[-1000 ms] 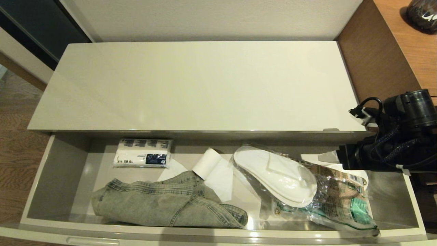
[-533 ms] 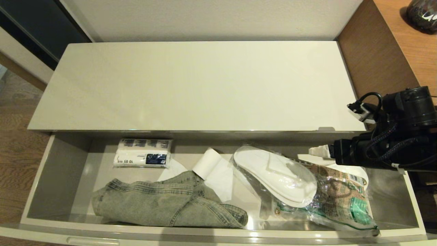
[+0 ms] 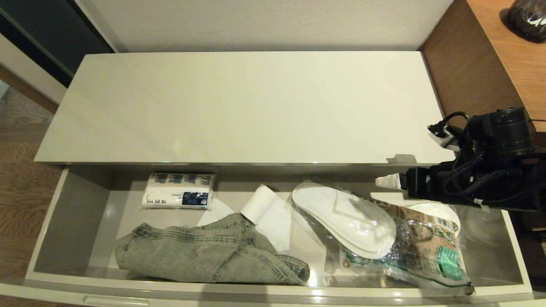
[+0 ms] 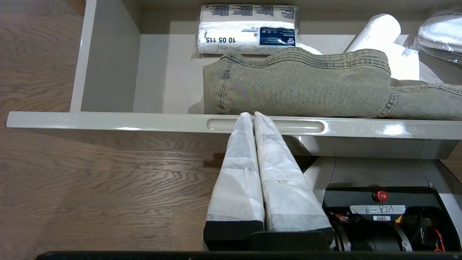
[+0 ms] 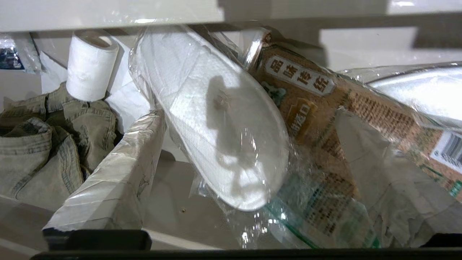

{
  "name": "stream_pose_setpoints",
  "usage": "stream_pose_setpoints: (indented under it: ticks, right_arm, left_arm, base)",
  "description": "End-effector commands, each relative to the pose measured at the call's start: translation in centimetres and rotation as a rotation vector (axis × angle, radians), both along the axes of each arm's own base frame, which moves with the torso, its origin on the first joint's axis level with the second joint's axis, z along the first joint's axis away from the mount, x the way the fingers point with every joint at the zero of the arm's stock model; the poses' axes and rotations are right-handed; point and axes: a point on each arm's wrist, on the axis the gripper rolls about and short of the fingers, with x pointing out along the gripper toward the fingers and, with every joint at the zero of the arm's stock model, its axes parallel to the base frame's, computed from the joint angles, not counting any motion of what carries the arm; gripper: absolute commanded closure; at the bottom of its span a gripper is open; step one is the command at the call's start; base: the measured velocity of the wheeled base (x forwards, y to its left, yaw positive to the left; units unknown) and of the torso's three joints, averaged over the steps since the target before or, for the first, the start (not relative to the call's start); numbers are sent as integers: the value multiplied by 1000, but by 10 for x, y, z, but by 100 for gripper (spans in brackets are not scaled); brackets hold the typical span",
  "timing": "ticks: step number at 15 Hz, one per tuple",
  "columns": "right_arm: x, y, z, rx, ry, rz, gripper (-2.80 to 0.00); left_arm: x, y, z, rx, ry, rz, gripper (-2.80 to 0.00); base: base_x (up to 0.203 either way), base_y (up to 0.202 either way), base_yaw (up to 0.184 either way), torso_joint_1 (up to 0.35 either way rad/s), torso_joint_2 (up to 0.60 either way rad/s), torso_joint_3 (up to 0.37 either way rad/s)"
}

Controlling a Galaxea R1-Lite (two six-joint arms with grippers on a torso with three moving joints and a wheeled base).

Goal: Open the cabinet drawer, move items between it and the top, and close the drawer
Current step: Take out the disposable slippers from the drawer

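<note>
White taped right gripper (image 3: 386, 181) has slid leftward over the open cabinet drawer (image 3: 64, 213) | jaws spread | wrapped slippers (image 3: 345, 219) below-left, untouched | left gripper (image 4: 249, 117) clamped closed.

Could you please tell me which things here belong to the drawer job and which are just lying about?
Job: cabinet drawer, cabinet top, wrapped slippers, jeans, right gripper.

Lying about: printed packet, paper roll, tissue pack.

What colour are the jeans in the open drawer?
Faded grey-blue denim jeans, with a greenish tinge; the head view shows them best.
</note>
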Motion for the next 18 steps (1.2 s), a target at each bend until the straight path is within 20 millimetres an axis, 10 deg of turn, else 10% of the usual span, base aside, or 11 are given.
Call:
stream_pose_setpoints:
  ticks: [1, 18]
  right_arm:
    - [7, 2, -7, -5, 18, -1, -280]
    - [34, -2, -56, -27, 114, -27, -280]
  left_arm:
    - [0, 0, 0, 0, 2, 2, 0]
    - [0, 0, 0, 3, 3, 5, 0]
  base:
    - [0, 0, 0, 0, 0, 0]
    - [0, 0, 0, 0, 0, 0]
